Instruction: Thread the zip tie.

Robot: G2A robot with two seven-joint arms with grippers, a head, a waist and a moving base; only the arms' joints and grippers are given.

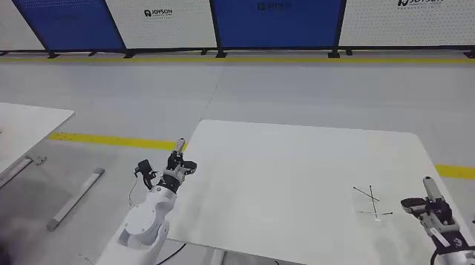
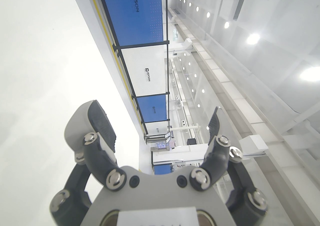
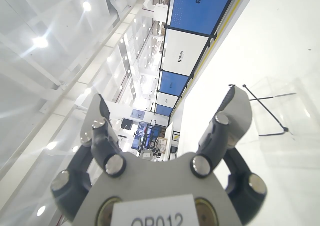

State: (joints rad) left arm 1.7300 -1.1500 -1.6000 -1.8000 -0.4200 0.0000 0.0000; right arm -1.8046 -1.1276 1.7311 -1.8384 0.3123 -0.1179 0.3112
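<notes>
Okay, both tools hung spread and empty. My right gripper (image 3: 166, 96) sat at the near right corner of the table (image 1: 282, 176), just right of the black zip ties (image 3: 268, 111). My left gripper (image 2: 156, 109) was well apart at the near left edge. The ties lay crossed in what looked like a clear tray (image 3: 282, 78). I judged the pick came first: take one tie by its tail, clear of the crossing, coming in low, leaving the head free for the other gripper.

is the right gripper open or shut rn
Open. The right gripper has its two black-padded fingers wide apart with nothing between them, near the thin black zip ties lying in the clear tray.
</notes>
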